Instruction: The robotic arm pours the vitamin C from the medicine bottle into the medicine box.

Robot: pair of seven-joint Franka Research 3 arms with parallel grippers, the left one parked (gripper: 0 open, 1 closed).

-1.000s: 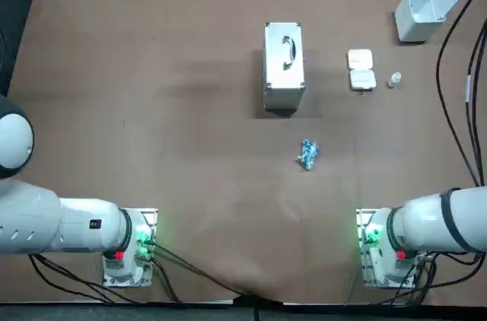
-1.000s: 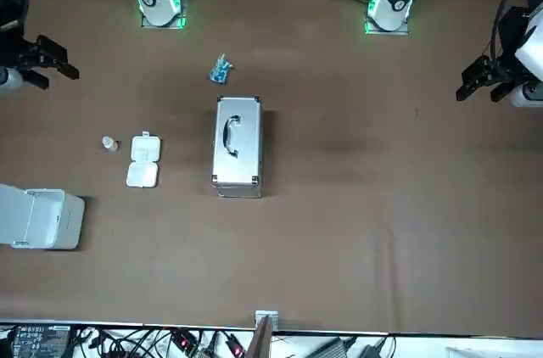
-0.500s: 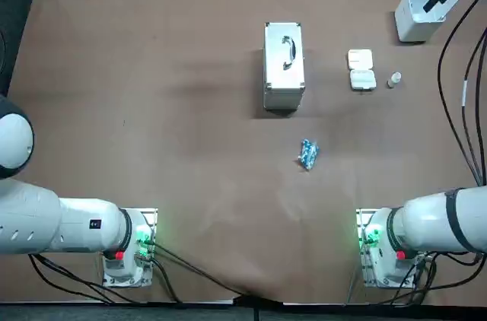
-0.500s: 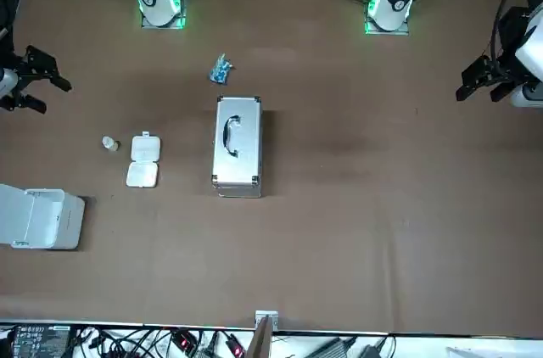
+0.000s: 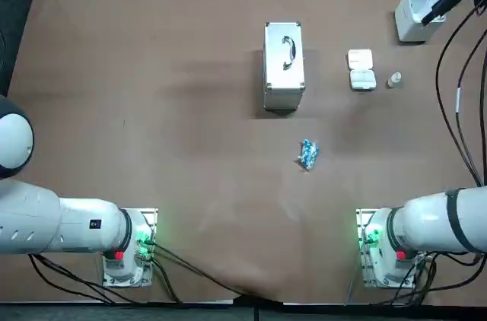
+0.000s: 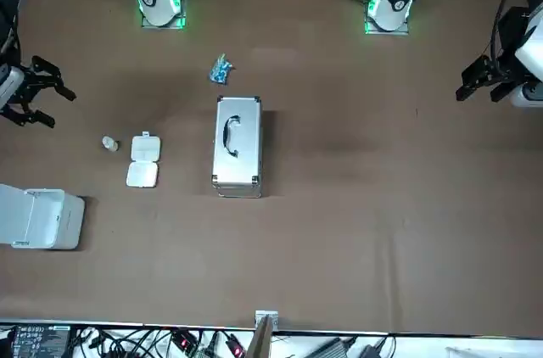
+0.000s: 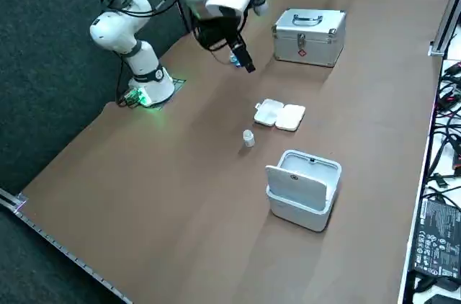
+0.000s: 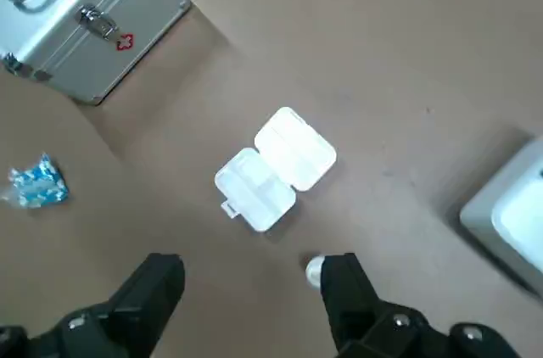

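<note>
The right gripper (image 8: 250, 277) hangs in the air over the far right part of the brown tabletop (image 5: 152, 108). Its two fingers are spread wide with nothing between them.

The medicine bottle (image 5: 395, 79), small and pale, stands upright on the tabletop close to the right edge. Just beside it, toward the middle, lies the white medicine box (image 5: 361, 70) with its lid folded flat open. The two are near each other but not touching. Further in, about midway along the far half, sits an aluminium case (image 5: 284, 66) with its handle on top. A crumpled blue packet (image 5: 307, 154) lies apart on the near side of the case. A white bin (image 5: 418, 13) with its lid raised fills the far right corner.

Nothing lies between the gripper and the bottle.

From overhead the gripper seems to overlap the bin. The right side view shows it well above the table and clear of everything. Only the wrist and right side views show the red mark by the case's latch. In the right side view the gripper largely hides the blue packet.
</note>
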